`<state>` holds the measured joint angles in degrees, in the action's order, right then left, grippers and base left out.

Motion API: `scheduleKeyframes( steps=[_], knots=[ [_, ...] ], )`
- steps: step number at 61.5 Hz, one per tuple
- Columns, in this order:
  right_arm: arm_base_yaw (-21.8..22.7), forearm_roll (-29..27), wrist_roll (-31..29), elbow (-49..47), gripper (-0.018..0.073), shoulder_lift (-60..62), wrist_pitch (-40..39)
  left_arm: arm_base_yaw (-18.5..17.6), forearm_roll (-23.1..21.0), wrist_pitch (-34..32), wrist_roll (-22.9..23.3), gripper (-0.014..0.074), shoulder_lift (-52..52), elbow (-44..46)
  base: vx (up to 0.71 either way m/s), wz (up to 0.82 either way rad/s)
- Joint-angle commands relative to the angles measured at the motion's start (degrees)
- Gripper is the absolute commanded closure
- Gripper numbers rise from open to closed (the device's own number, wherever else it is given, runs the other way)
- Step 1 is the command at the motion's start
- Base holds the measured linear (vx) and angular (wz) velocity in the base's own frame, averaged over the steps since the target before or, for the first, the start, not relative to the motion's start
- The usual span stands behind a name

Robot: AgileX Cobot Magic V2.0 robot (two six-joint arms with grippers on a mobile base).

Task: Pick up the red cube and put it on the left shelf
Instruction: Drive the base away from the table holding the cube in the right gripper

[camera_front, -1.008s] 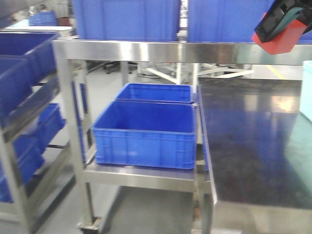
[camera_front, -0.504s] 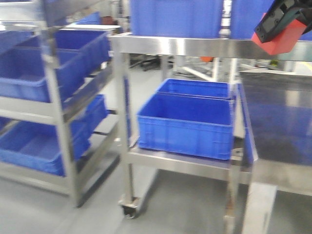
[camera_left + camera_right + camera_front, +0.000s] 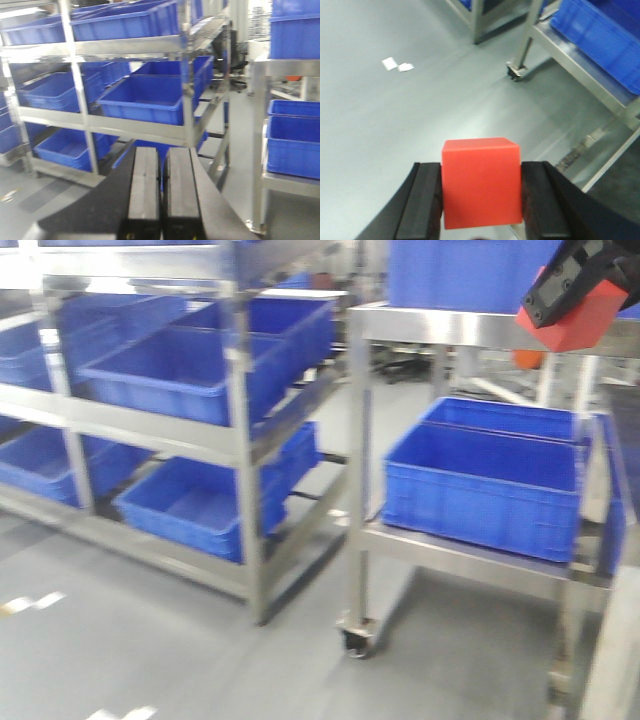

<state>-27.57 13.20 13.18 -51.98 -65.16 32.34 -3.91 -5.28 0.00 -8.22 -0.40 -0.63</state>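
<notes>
The right gripper [image 3: 481,171] is closed on the cube [image 3: 481,186], one pad on each side face. In the front view the cube hangs at 2 o'clock. The shelf [image 3: 150,432] with blue crates [image 3: 170,375] stands at 9 o'clock, well apart. The left gripper [image 3: 156,182] has its pads pressed together and holds nothing.

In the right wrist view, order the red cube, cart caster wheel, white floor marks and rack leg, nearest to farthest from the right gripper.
1. Small red cube: clamped between the right gripper's fingers.
2. Black caster wheel of the steel cart, ahead right, and white floor marks, ahead left: too close to call.
3. Steel corner leg of the left shelf, top centre: farthest.
</notes>
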Motion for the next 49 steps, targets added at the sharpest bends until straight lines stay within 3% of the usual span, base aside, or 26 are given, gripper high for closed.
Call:
scheduleKeyframes(
  steps=[1,49],
  knots=[
    [0.0,0.8,-0.1,-2.0,0.0501,1.1,-3.6,-0.2,-0.3,-4.8,-0.1,0.0491,0.4,-1.3,-0.18,0.5],
    [0.0,0.8,-0.1,-2.0,0.0501,1.1,-3.6,-0.2,-0.3,-4.8,-0.1,0.0491,0.4,-1.3,-0.2,0.45]
  ],
)
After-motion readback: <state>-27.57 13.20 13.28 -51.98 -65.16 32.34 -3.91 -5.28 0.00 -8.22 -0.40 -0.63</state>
